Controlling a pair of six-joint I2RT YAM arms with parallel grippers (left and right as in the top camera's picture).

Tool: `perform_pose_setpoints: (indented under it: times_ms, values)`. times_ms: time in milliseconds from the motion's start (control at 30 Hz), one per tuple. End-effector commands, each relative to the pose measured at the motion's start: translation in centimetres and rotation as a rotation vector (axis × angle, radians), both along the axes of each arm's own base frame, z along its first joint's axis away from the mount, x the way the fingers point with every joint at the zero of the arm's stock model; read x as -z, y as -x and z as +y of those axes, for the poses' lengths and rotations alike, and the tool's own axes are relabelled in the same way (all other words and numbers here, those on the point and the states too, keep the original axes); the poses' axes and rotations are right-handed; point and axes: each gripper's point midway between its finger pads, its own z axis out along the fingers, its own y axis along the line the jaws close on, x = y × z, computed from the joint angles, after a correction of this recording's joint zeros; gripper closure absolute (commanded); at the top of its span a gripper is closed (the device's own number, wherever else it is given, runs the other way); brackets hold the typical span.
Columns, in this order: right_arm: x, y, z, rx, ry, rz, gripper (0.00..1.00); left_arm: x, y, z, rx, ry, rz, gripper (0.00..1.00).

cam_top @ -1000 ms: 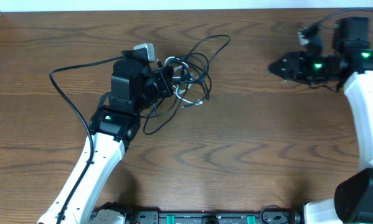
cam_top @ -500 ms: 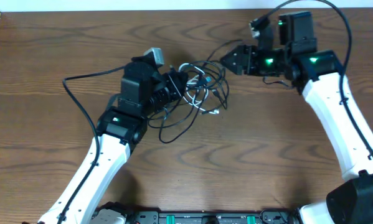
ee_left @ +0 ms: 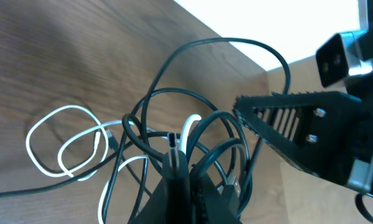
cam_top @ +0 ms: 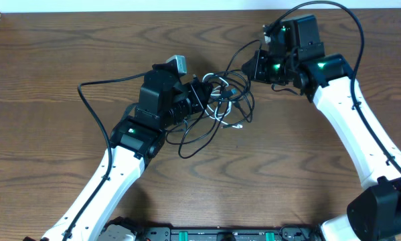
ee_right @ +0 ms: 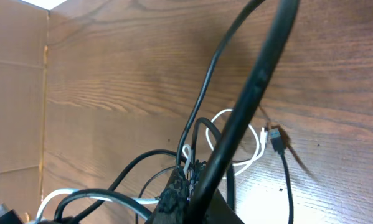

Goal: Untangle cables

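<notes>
Overhead: cables (cam_top: pixel 221 107) bunched on tabletop (cam_top: pixel 53 40), btwn both arms. Left wrist: left gripper (ee_left: pixel 175 167) jaws clenched on a black strand. Right wrist: right gripper (ee_right: pixel 181 186) jaws clenched on another black strand. Risk: opposing pulls w/ loops crossed could cinch cables tighter.

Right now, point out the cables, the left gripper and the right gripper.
cables (cam_top: pixel 217 102): overhead view, core of the tangle.
left gripper (ee_left: pixel 174 160): left wrist view, fingertips shut on cables.
right gripper (ee_left: pixel 242 107): left wrist view, tip of its ribbed fingers.
</notes>
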Motion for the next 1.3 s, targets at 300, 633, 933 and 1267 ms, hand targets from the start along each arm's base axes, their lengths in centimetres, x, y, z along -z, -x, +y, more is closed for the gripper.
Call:
perform_pose_setpoints:
  times_ms: [300, 633, 933, 1267]
  values:
    - [-10.6, -0.6, -6.2, -0.051, -0.243, -0.273, 0.99, 2.8, -1.5, 5.8, -0.248, -0.278, 0.006, 0.83]
    - [-16.1, 2.6, -9.3, -0.060, -0.309, -0.391, 0.99, 3.5, -1.3, 7.0, -0.238, -0.405, -0.017, 0.78]
    - [-12.1, 3.1, -9.1, -0.021, -0.178, -0.279, 0.93, 2.0, -1.8, 5.0, -0.131, -0.370, -0.109, 0.79]
    - [-5.2, 1.6, -6.7, -0.001, 0.017, -0.123, 0.54, 4.5, -1.1, 4.8, 0.028, -0.531, -0.126, 0.63]
